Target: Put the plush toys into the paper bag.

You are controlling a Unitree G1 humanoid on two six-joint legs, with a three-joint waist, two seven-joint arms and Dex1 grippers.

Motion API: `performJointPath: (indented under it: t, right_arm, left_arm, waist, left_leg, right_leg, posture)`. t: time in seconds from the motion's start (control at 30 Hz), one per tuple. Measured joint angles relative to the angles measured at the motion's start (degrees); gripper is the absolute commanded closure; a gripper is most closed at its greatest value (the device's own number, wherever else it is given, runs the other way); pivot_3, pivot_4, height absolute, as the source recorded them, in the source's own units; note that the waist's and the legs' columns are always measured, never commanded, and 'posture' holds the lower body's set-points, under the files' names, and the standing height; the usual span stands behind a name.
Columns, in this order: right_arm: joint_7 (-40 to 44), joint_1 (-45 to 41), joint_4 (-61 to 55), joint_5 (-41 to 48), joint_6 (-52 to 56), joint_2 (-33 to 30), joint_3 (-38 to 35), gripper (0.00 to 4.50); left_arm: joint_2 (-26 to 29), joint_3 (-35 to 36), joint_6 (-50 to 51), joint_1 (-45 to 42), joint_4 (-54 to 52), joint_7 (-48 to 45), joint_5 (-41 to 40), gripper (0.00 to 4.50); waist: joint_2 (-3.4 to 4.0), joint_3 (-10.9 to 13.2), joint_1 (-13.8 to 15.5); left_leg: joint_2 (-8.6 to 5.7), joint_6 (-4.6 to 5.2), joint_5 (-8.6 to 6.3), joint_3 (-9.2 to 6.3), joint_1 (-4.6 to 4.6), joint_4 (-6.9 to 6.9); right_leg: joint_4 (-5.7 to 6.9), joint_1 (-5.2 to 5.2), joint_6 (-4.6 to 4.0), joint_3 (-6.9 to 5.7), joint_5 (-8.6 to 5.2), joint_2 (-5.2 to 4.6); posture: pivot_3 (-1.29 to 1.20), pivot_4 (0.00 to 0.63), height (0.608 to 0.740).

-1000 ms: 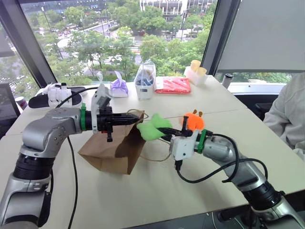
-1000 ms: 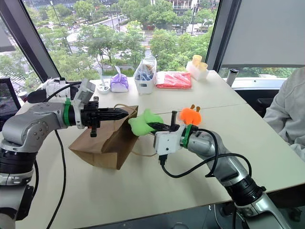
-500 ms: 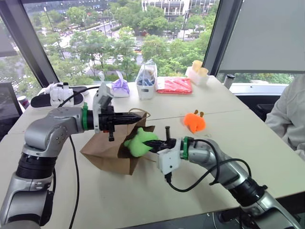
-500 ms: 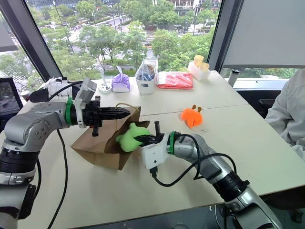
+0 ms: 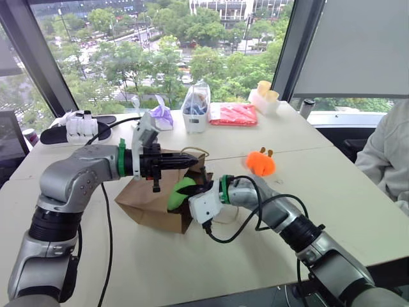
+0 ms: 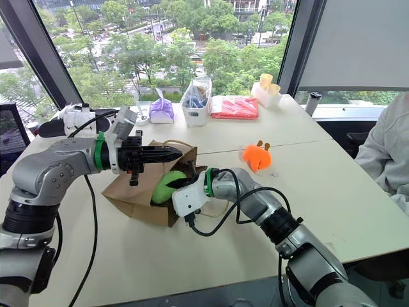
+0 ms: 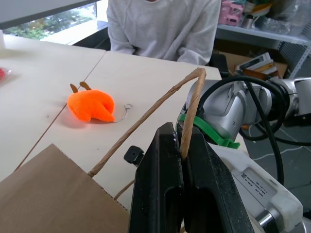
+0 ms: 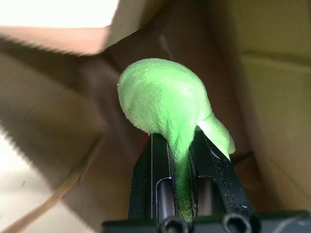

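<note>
two plush toys are here: one green toy sits in the mouth of the one paper bag, pinched by the right gripper; one orange toy lies on the table. left gripper is clamped on one bag handle.

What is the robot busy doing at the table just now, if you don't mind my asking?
The left gripper is shut on a twisted-paper handle of the brown kraft paper bag, holding its mouth open. The right gripper grips the light green plush toy and has it in the bag's opening. The bright orange plush toy lies on the table, not yet packed.
</note>
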Motion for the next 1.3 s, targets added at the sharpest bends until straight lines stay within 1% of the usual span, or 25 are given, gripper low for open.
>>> performJointPath:
  t: [0.2, 0.23, 0.33, 0.47, 0.57, 0.63, 0.7, 0.77, 0.8, 0.87, 0.9, 0.93, 0.97, 1.1, 1.2, 1.27, 1.3]
  right_arm:
    - [-1.89, 0.19, 2.12, 0.15, -0.49, 0.24, -0.51, 0.31]
    - [-2.47, 0.51, 1.93, 0.13, -0.57, 0.03, -0.89, 0.07]
    - [-3.6, 3.01, -0.31, 0.84, 0.51, -0.88, -3.17, 0.07]
    - [-3.95, 10.38, -9.11, 9.24, 7.34, -1.22, -11.0, 0.07]
    - [-3.85, 15.29, -17.16, 17.08, 16.43, -1.75, -18.31, 0.07]
    - [-4.91, 18.06, -21.06, 22.01, 24.52, -2.0, -24.11, 0.07]
    - [-7.69, 19.07, -22.27, 25.24, 32.56, -1.8, -29.55, 0.07]
    - [-13.29, 18.25, -21.27, 25.95, 39.86, -0.12, -33.64, 0.07]
    - [-17.59, 16.57, -18.5, 25.28, 43.42, 0.72, -35.22, 0.07]
    - [-24.2, 13.54, -11.26, 22.95, 46.29, 1.1, -36.73, 0.07]
    - [-27.51, 11.75, -6.17, 21.66, 46.69, 1.5, -36.89, 0.07]
    - [-29.06, 10.77, -3.32, 21.25, 46.6, 2.06, -36.95, 0.07]
    - [-30.78, 8.67, 1.94, 20.93, 45.7, 3.11, -36.79, 0.07]
    - [-34.24, -0.03, 21.14, 20.81, 41.58, 6.23, -35.62, 0.07]
    - [-35.48, -3.88, 31.59, 21.76, 38.59, 6.88, -36.02, 0.07]
    - [-36.03, -6.18, 36.61, 22.72, 37.91, 6.96, -37.11, 0.07]
    - [-36.33, -7.26, 38.59, 23.22, 37.81, 6.88, -37.81, 0.28]
  left_arm:
    - [0.05, 0.14, 0.01, 0.5, -0.02, 0.93, -0.36, 4.5]
    - [0.05, 0.14, 0.0, 0.5, -0.01, 0.96, -0.36, 4.5]
    - [0.04, 0.22, -0.08, 0.5, 0.21, 1.03, -0.35, 4.5]
    - [-0.08, 0.31, -0.29, 0.51, 1.33, 1.49, -0.28, 4.5]
    - [-0.1, 0.32, -0.5, 0.47, 1.62, 1.63, -0.26, 4.5]
    - [-0.04, 0.34, -0.56, 0.49, 1.73, 1.75, -0.26, 4.5]
    - [-0.02, 0.34, -0.58, 0.5, 1.74, 1.83, -0.27, 4.5]
    - [-0.06, 0.37, -0.62, 0.56, 1.73, 1.89, -0.29, 4.5]
    - [-0.29, 0.37, -0.66, 0.57, 1.73, 1.95, -0.29, 4.5]
    - [-1.08, 0.39, -0.83, 0.79, 1.68, 2.05, -0.3, 4.5]
    - [-1.21, 0.45, -1.06, 1.23, 1.68, 2.2, -0.27, 4.5]
    - [-1.33, 0.44, -1.32, 1.41, 1.66, 2.27, -0.27, 4.5]
    - [-1.44, 0.46, -1.52, 1.66, 1.66, 2.54, -0.23, 4.5]
    - [-2.34, 0.44, -1.93, 1.76, 1.6, 3.23, -0.13, 4.5]
    - [-2.46, 0.47, -2.07, 1.91, 1.4, 3.52, -0.09, 4.5]
    - [-2.45, 0.53, -2.1, 2.39, 1.01, 3.76, -0.09, 4.5]
    - [-2.44, 0.53, -2.1, 2.54, 0.9, 3.87, -0.1, 4.5]
  waist:
    - [0.0, 0.0, 0.04]
    - [0.0, 0.0, 0.05]
    - [0.0, 0.0, 0.09]
    - [0.0, 0.0, 0.19]
    - [0.0, 0.0, 0.31]
    - [0.0, 0.0, 0.44]
    - [0.0, 0.0, 0.45]
    - [0.0, 0.0, 0.25]
    - [0.01, 0.0, 0.08]
    - [0.01, 0.0, 0.15]
    - [0.01, 0.0, 0.12]
    - [0.01, 0.0, 0.03]
    - [0.01, 0.0, -0.19]
    - [0.01, 0.0, -1.12]
    - [0.01, 0.0, -1.21]
    - [0.01, 0.0, -1.4]
    - [0.01, 0.0, -1.44]
  left_leg:
    - [-0.01, 0.0, 0.0, 0.0, -0.01, 0.01]
    - [-0.01, 0.0, 0.0, 0.0, -0.01, 0.01]
    - [-0.01, 0.0, 0.0, 0.0, -0.01, 0.01]
    - [0.0, 0.0, 0.0, -0.03, -0.04, 0.0]
    - [0.0, 0.01, 0.0, -0.03, -0.03, 0.0]
    - [0.0, 0.01, -0.01, -0.03, -0.02, 0.03]
    - [-0.01, 0.02, -0.01, -0.01, -0.01, 0.03]
    - [0.01, 0.01, 0.0, 0.02, 0.04, 0.01]
    - [0.01, -0.02, 0.02, 0.07, 0.08, -0.02]
    - [0.01, -0.05, 0.04, 0.07, 0.07, -0.04]
    - [0.01, -0.05, 0.04, 0.08, 0.07, -0.05]
    - [0.01, -0.05, 0.04, 0.1, 0.04, -0.09]
    - [0.02, -0.05, 0.04, 0.14, 0.05, -0.09]
    - [0.01, -0.05, 0.03, 0.12, -0.01, -0.1]
    - [-0.03, -0.02, 0.02, 0.07, -0.06, -0.11]
    - [-0.03, 0.0, 0.0, 0.08, -0.06, -0.11]
    - [-0.02, 0.0, 0.0, 0.08, -0.05, -0.11]
  right_leg:
    - [0.0, 0.0, 0.0, 0.0, 0.0, 0.0]
    - [0.0, 0.0, 0.0, 0.0, 0.0, 0.0]
    - [0.0, 0.0, 0.0, 0.0, 0.0, -0.01]
    - [-0.01, 0.0, 0.0, 0.01, 0.0, -0.01]
    - [-0.01, 0.02, 0.0, 0.01, 0.0, -0.02]
    - [-0.01, 0.05, 0.0, 0.02, 0.0, -0.02]
    - [-0.01, 0.06, 0.0, 0.04, 0.0, -0.03]
    - [0.02, 0.04, -0.02, 0.06, 0.01, -0.02]
    - [0.04, 0.03, -0.04, 0.1, 0.02, -0.01]
    - [0.05, 0.01, -0.06, 0.11, 0.03, -0.01]
    - [0.05, -0.01, -0.06, 0.11, 0.02, -0.01]
    - [0.03, -0.04, -0.06, 0.11, 0.02, -0.01]
    - [0.04, -0.05, -0.06, 0.15, 0.03, -0.02]
    - [0.01, -0.08, -0.05, 0.18, 0.04, -0.04]
    - [-0.01, -0.08, -0.05, 0.18, 0.04, -0.06]
    - [-0.01, -0.07, -0.04, 0.18, 0.04, -0.06]
    - [-0.01, -0.06, -0.04, 0.18, 0.04, -0.06]
  posture:
    - [0.0, 0.15, 0.74]
    - [0.0, 0.15, 0.74]
    - [0.0, 0.15, 0.74]
    - [0.0, 0.15, 0.74]
    - [0.0, 0.15, 0.74]
    - [0.0, 0.15, 0.74]
    - [0.0, 0.15, 0.74]
    - [0.0, 0.15, 0.74]
    - [0.0, 0.15, 0.74]
    - [0.0, 0.15, 0.74]
    - [0.0, 0.15, 0.74]
    - [0.0, 0.15, 0.74]
    - [0.0, 0.15, 0.74]
    - [0.0, 0.15, 0.74]
    - [0.0, 0.15, 0.74]
    - [0.0, 0.15, 0.74]
    - [0.0, 0.15, 0.74]
